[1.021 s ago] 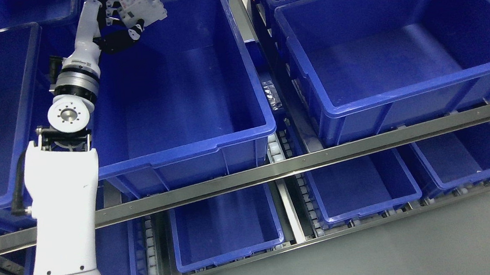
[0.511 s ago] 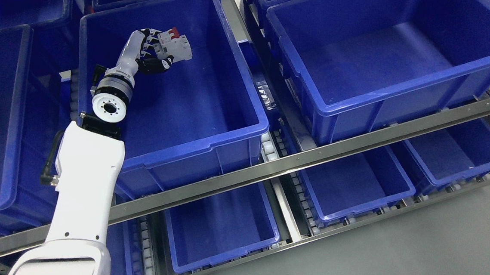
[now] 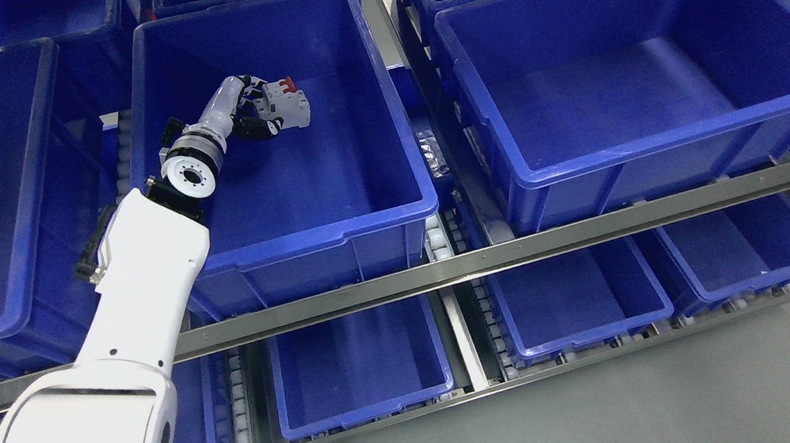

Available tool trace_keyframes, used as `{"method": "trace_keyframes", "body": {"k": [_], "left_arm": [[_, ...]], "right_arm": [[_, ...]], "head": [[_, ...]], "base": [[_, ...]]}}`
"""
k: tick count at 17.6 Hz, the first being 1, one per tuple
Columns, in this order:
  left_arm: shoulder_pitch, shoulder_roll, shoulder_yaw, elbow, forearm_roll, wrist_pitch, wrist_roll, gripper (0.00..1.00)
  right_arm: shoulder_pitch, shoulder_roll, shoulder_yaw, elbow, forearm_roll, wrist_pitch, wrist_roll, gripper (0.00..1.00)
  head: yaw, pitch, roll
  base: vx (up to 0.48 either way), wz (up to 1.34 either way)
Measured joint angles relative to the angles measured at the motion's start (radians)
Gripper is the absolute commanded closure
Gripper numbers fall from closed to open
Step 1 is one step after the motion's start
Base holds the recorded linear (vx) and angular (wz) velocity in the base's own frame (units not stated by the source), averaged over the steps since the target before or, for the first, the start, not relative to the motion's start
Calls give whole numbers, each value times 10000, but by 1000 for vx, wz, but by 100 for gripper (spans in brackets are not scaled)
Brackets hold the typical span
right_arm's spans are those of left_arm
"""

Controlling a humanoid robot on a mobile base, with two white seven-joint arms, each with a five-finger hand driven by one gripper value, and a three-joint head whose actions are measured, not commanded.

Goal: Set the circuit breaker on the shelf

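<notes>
One robot hand working: my left robot hand (image 3: pixel 259 116) pinching breaker (image 3: pixel 284 104), now lowered deeper into bin (image 3: pixel 394 211) on shelf (image 3: pixel 495 262) than half-second ago. I judge release next.

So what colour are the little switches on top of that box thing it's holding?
Red, on a white and grey circuit breaker held in the left hand; the head view shows it.
</notes>
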Motion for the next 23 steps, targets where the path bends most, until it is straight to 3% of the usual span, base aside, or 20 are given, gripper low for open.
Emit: {"method": "trace_keyframes", "body": {"k": [5,11,17,23], "left_arm": [[-417,-24,-23,494,9,6,399,2],[-883,-127,1238,-96,564,32,457,0],[229,-343,3068,-2918,2224,470,516,0],[2907,-452,3628,-6698,3367,1257,515,0]], "right_arm": [[0,0,0,0,0,0,-48,0],[0,0,0,0,0,0,-2,0],[-1,0,0,0,0,0,8,0],[-1,0,0,0,0,0,44,0]], "head": [[0,0,0],[0,0,0],[0,0,0],[0,0,0]], "base": [[0,0],[0,0],[-6,-7],[-22,-56]]}}
